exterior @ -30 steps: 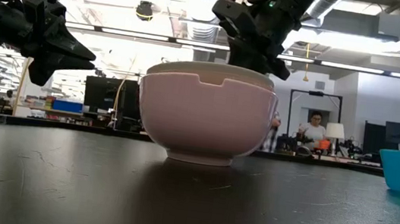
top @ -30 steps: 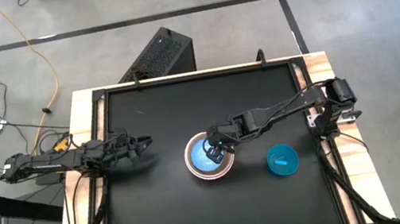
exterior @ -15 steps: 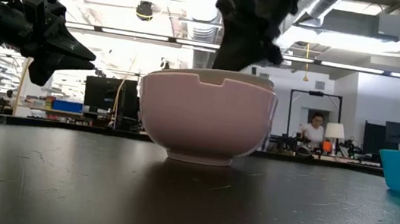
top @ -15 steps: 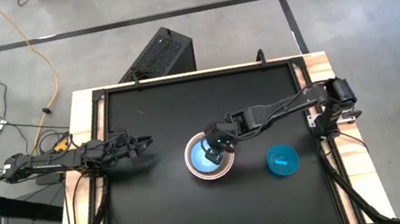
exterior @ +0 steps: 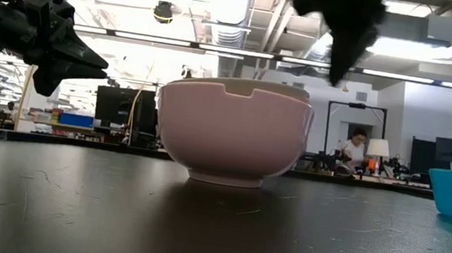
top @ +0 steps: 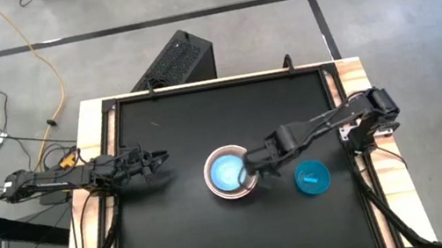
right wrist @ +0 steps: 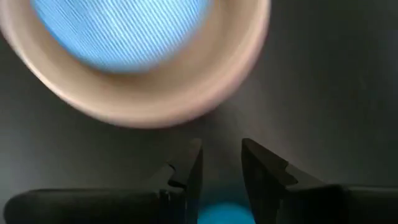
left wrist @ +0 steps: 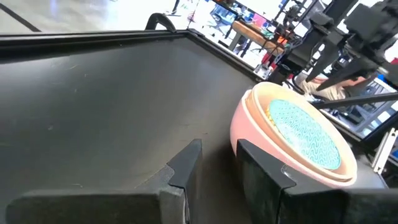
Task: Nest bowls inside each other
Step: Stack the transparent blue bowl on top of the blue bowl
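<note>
A nested stack of bowls stands on its base on the black table at the middle. Its outer pink bowl (exterior: 233, 136) holds paler bowls and a light blue bowl (top: 227, 173) innermost. A bright cyan-blue bowl (top: 311, 177) stands alone to its right. My right gripper (top: 254, 167) is open, points down, and hangs above the table between the stack's right rim and the cyan bowl, holding nothing. My left gripper (top: 162, 158) waits open, level, left of the stack.
A raised black frame (top: 335, 88) borders the table. The bare black tabletop (top: 202, 118) stretches to the far side, and more of it lies on the near side of the bowls. A person (exterior: 351, 146) sits far off in the room behind.
My right gripper has come up out of the stack and gone toward the table's right edge, tipping more steeply downward. The light blue bowl has stayed in the stack, and the inner bowls have settled lower into the pink one.
</note>
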You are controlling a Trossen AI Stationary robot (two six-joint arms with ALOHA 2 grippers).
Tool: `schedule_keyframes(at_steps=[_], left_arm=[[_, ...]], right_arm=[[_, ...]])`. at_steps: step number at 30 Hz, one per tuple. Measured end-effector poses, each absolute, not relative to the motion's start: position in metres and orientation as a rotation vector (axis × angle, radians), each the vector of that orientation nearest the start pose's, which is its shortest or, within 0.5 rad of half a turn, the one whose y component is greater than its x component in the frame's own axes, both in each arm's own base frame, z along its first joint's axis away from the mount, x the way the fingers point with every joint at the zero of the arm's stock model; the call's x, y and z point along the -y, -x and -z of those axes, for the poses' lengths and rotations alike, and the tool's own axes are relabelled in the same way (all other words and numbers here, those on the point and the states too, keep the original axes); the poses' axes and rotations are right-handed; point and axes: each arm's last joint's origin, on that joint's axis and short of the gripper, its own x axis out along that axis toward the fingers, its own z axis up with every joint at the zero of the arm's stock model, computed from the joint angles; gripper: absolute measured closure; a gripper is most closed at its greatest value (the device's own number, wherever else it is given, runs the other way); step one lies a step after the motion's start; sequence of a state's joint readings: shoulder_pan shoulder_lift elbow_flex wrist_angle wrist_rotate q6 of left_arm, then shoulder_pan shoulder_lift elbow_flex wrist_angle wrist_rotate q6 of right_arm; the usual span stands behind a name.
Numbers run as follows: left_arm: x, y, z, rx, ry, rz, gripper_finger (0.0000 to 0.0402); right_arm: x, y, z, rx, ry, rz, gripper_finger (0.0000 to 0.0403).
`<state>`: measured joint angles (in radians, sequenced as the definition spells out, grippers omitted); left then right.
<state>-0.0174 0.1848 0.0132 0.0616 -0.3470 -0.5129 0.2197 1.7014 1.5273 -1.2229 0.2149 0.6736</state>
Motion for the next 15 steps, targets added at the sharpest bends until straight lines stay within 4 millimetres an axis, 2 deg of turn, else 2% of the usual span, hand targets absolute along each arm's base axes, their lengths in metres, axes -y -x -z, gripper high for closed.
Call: schedule_keyframes(at_steps=[4,8,11,15], left_arm=[[-0.008,-0.107,-0.159,-0.022,0.486,-0.35,0.0313],[-0.008,-0.107,-0.159,-0.022,0.488,-0.35,0.0313],[-0.008,-0.107,-0.159,-0.022,0.488,-0.35,0.0313],[-0.008,-0.107,-0.159,-0.022,0.49,-0.35,0.0313]], right_arm=[[-0.072,-0.29,-0.265,-1.44,-0.274,0.566,0.0276],[-0.071,-0.26,-0.239,-1.53,-0.368,0.603,0.0276],[-0.067,-0.237,-0.226,-1.509,-0.462,0.59,0.0276],[-0.057,-0.203,-0.219,-1.445,-0.556,0.592,0.0276]])
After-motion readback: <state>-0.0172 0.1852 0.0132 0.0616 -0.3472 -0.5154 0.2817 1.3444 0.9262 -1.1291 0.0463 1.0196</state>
